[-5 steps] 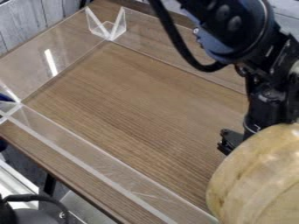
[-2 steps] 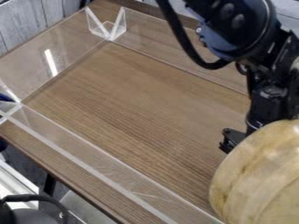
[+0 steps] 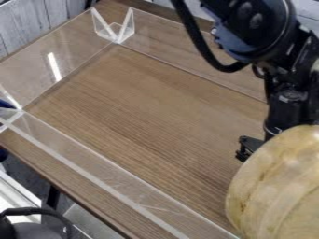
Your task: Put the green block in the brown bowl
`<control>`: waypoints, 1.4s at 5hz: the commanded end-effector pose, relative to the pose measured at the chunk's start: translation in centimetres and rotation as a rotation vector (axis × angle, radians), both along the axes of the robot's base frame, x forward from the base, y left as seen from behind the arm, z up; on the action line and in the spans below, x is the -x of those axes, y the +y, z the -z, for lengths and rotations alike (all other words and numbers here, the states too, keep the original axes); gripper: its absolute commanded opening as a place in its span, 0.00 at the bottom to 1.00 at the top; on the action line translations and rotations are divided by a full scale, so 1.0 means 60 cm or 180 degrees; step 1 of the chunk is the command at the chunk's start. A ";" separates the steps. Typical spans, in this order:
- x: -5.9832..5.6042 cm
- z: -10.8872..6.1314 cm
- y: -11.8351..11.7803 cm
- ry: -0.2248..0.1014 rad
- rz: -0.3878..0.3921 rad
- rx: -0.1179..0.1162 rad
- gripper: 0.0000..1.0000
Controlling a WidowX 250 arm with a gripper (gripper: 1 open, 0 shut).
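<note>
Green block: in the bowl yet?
Cannot tell. No green block shows; the brown bowl is seen from outside, its inside hidden. The end effector sits low beside it, partly hidden.

Glossy black robot arm [image 3: 256, 37]; rounded joints; thick black cable [image 3: 200, 42] looping alongside.

txt: none legible | labels/brands: none | nums/signs: none

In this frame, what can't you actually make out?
- Green block: not visible anywhere in the camera view, so where it is and whether it is held cannot be told.
- Fingers: hidden behind the brown bowl; only the dark end of the gripper shows beside the bowl.
- Bowl's inside: only its outer side shows, cut off by the right and bottom edges.
- Arm: cut off by the top edge.
</note>
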State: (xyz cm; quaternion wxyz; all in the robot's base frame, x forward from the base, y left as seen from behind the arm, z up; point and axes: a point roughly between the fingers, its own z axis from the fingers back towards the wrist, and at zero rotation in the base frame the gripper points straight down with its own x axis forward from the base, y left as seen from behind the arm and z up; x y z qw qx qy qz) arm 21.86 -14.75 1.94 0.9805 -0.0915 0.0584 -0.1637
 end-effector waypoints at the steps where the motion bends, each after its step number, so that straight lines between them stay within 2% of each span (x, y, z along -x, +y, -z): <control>1: -0.003 0.015 0.007 0.0038 -0.0002 -0.0036 0.00; 7: -0.008 0.013 0.021 0.0150 -0.0165 -0.0049 0.00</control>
